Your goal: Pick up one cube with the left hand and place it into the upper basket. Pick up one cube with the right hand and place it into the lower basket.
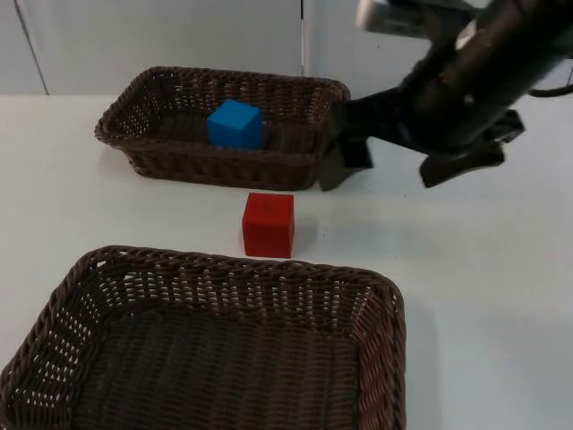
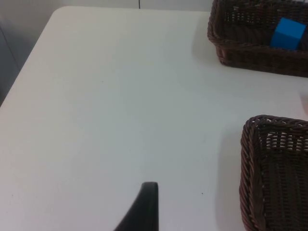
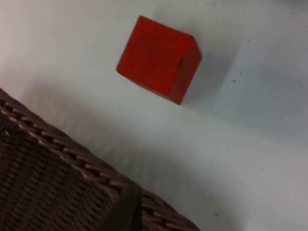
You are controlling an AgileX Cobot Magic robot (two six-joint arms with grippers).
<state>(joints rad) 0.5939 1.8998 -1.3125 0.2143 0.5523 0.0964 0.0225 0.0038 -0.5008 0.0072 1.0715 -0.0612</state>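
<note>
Hovering right hand (image 1: 345, 157), red cube (image 1: 268, 224) beside it, untouched

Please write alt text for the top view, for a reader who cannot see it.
A red cube sits on the white table between two brown wicker baskets: the upper basket holds a blue cube, and the lower basket has no cube in it. The right gripper hangs open beside the upper basket's right end, up and right of the red cube.
</note>
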